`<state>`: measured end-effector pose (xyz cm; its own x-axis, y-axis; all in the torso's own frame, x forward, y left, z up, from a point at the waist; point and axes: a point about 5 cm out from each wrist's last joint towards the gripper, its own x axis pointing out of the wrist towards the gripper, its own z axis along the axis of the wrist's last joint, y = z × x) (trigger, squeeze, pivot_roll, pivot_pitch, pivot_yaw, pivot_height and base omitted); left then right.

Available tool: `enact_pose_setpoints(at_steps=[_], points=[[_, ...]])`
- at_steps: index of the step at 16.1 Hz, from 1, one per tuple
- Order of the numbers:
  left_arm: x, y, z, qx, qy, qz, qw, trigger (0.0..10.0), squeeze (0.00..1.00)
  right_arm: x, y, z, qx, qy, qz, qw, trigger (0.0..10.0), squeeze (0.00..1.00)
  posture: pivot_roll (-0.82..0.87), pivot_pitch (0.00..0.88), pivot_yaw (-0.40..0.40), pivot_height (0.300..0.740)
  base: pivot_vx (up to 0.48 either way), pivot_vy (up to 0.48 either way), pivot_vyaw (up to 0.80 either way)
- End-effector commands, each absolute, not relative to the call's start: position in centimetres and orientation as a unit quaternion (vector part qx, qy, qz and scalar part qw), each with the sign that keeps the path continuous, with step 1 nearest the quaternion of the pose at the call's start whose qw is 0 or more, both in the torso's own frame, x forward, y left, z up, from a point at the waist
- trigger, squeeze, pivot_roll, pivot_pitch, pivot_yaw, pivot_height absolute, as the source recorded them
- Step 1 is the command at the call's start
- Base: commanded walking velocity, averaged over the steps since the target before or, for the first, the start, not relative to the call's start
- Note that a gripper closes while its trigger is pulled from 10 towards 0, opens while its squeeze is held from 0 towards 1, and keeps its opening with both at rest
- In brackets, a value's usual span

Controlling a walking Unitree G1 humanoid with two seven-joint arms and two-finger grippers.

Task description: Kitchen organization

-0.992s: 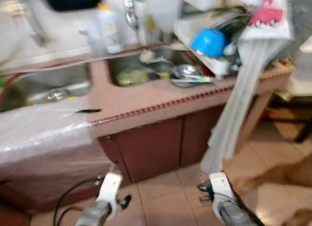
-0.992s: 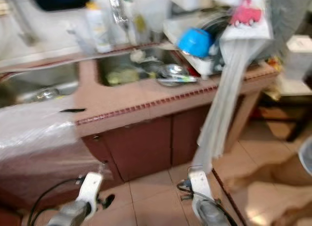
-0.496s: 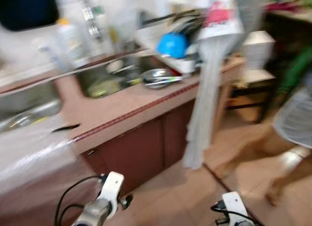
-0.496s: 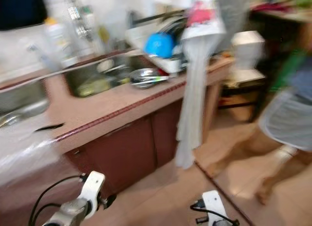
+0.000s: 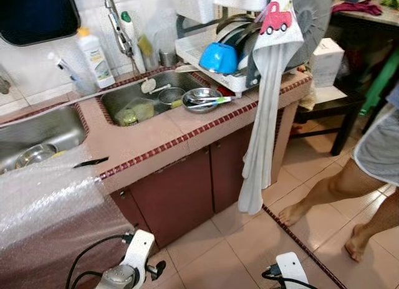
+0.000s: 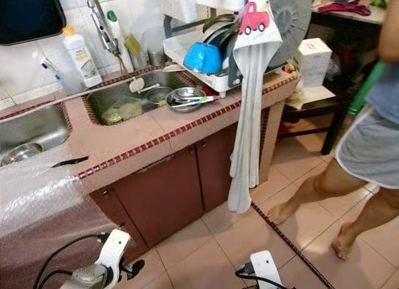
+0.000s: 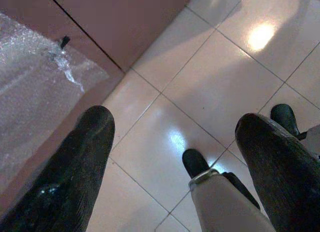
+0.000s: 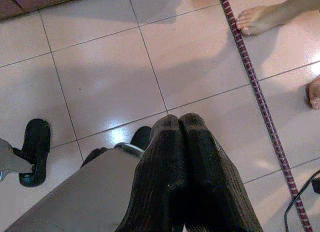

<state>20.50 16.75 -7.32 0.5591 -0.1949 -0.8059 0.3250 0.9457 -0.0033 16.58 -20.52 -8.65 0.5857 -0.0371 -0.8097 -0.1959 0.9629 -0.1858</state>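
Observation:
A pink tiled counter (image 5: 156, 136) runs ahead of me, with red-brown cupboard doors (image 5: 187, 189) below it. Its right sink basin (image 5: 149, 99) holds dishes. A steel bowl with utensils (image 5: 202, 100) sits at the basin's edge. A blue bowl (image 5: 218, 56) rests in the white dish rack (image 5: 234, 78), and a long white towel (image 5: 265, 114) hangs from the rack. A black knife (image 5: 91, 162) lies on the counter. My left gripper (image 7: 175, 122) hangs open over the floor tiles. My right gripper (image 8: 179, 123) hangs shut with nothing in it.
Bubble wrap (image 5: 43, 195) covers the counter's left end beside a second basin (image 5: 31, 136). A detergent bottle (image 5: 95, 57) stands by the wall. A person's bare legs (image 5: 349, 183) are at the right. A dark table with a white box (image 5: 325, 52) stands beyond. A red floor strip (image 8: 250, 77) crosses the tiles.
The camera has swung to the right and the picture has sharpened. A person has come further into view at the right. Both arms stay low.

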Motion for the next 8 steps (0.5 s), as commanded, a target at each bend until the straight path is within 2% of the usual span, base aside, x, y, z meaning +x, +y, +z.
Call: enact_pose_setpoints(at_steps=[1, 8], points=[[20.90, 17.07, -7.07, 0.082, 0.440, -0.147, 0.882, 10.0, 0.00, 16.56, -20.31, -8.72, -0.132, 0.453, 0.049, 0.880, 10.0, 0.00, -0.04, 0.000, 0.128, 0.740, 0.000, -0.405, 0.00], [19.90, 17.20, -7.63, 0.089, 0.453, -0.148, 0.875, 10.0, 0.00, 16.08, -20.63, -8.86, -0.140, 0.458, 0.052, 0.876, 10.0, 0.00, -0.05, 0.000, 0.126, 0.740, 0.000, -0.410, 0.00]])
